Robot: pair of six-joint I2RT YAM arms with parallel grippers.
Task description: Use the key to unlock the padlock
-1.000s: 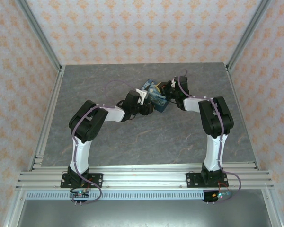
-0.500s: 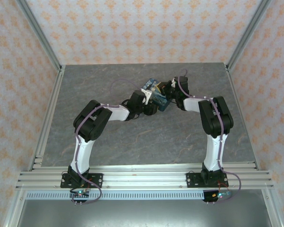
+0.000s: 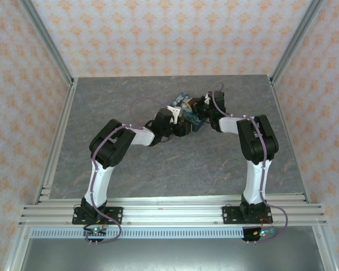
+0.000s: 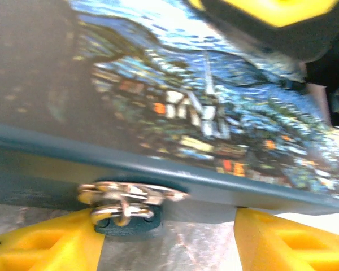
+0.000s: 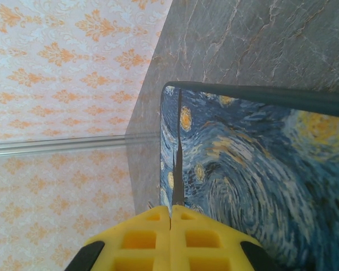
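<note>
**Right gripper shut, padlock under the box's hasp**

In the right wrist view the right gripper (image 5: 170, 219) sits at bottom centre. Its yellow fingers are pressed flat together with no gap. A thin grey strip, the cypress printed on the lid, rises beyond them and tapers toward the upper rim of the Starry Night box (image 5: 260, 169). The box takes up the right half of that frame. Beyond the box lie the grey marbled table (image 5: 243, 39) and the orange-patterned wall (image 5: 56, 56).

In the left wrist view the left gripper (image 4: 169, 248) stands wide, one yellow finger in each lower corner. Bare table shows between them and nothing is held. At the lower left of the frame, just beside the lower-left finger, the teal padlock (image 4: 124, 221) sits under a metal hasp (image 4: 130, 195) on the box's dark lower edge. Another yellow fingertip shows at the top right.

From above, both arms reach the box at the upper centre of the table.
</note>
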